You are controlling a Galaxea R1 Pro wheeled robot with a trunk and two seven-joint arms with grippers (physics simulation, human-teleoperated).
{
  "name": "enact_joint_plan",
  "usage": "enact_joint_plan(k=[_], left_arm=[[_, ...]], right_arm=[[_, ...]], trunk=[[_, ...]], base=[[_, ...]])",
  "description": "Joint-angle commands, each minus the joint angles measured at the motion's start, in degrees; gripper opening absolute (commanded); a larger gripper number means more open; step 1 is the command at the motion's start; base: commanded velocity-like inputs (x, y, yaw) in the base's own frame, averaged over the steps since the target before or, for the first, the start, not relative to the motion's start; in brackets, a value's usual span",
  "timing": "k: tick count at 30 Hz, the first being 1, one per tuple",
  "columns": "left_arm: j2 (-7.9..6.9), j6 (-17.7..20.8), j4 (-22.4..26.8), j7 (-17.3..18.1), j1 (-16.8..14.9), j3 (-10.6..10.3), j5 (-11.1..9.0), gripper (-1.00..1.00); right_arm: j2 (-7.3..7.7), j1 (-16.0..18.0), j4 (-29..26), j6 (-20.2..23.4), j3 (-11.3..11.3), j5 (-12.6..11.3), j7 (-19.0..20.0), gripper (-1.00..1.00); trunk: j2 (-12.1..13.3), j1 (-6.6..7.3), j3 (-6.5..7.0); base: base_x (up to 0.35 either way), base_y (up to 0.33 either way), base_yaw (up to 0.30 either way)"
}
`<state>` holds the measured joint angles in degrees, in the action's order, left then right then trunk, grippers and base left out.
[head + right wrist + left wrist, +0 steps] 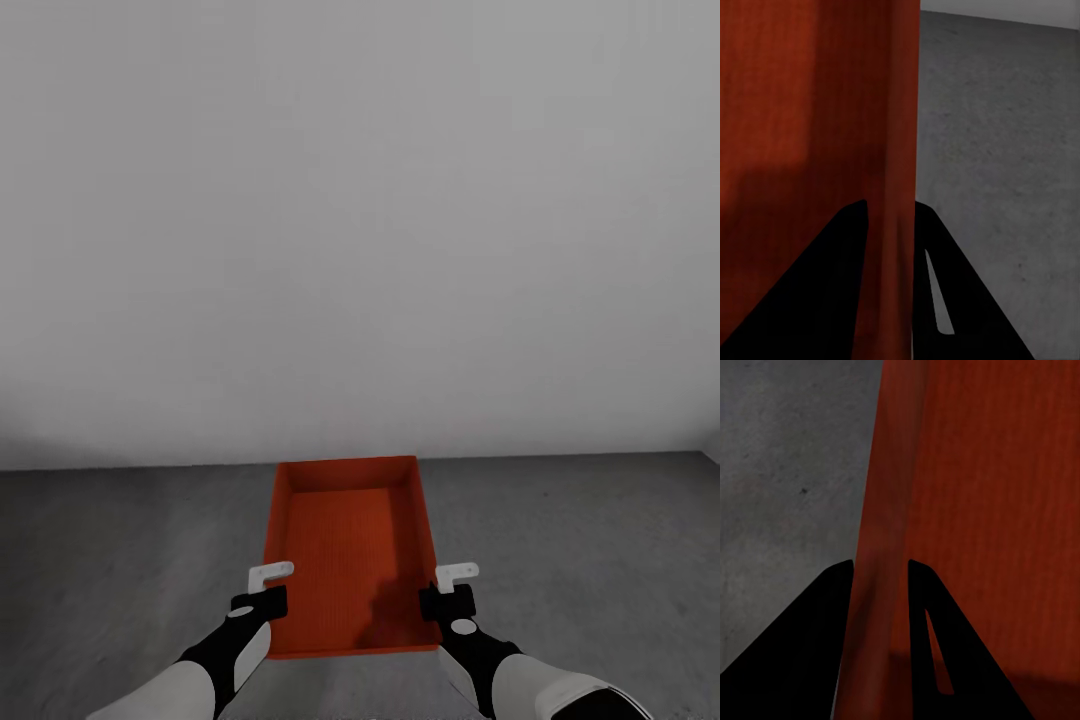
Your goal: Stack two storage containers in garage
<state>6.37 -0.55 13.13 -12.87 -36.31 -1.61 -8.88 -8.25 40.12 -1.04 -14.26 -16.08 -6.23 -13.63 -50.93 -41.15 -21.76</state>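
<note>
One orange-red open-topped storage container (350, 540) lies lengthwise in front of me over the garage's dark grey floor (120, 560). My left gripper (268, 592) is shut on its left wall near the close end. My right gripper (446, 592) is shut on the right wall opposite. In the left wrist view the thin red wall (881, 510) runs between the two black fingers of the left gripper (880, 564). The right wrist view has the other wall (896, 112) pinched the same way by the right gripper (891, 202). I cannot tell whether the bin rests on the concrete or hangs just above it.
A plain grey-white wall (360, 220) rises straight ahead, meeting the concrete a little beyond the bin's far end. Speckled concrete (1005, 150) stretches to both sides of the bin.
</note>
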Motion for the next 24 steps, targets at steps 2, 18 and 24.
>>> enact_joint_plan(k=[2,18,24], left_arm=[[-0.13,-0.50,0.23,-0.49,-0.04,0.99,0.80,-1.00],[-0.05,-0.41,0.23,-0.49,-0.07,1.13,0.88,-1.00],[-0.06,-0.41,0.23,-0.49,-0.07,1.17,0.88,-1.00]], right_arm=[[0.32,0.02,0.25,-0.51,1.93,-2.03,-0.43,-1.00],[0.34,0.04,0.25,-0.46,1.93,-2.03,-0.43,-1.00],[0.34,0.03,0.25,-0.44,1.93,-2.03,-0.43,-1.00]], trunk=[[-0.05,0.00,-0.25],[-0.05,0.00,-1.73],[-0.05,0.00,-2.29]], base=[[0.000,0.000,0.000],[0.000,0.000,0.000],[0.000,0.000,0.000]])
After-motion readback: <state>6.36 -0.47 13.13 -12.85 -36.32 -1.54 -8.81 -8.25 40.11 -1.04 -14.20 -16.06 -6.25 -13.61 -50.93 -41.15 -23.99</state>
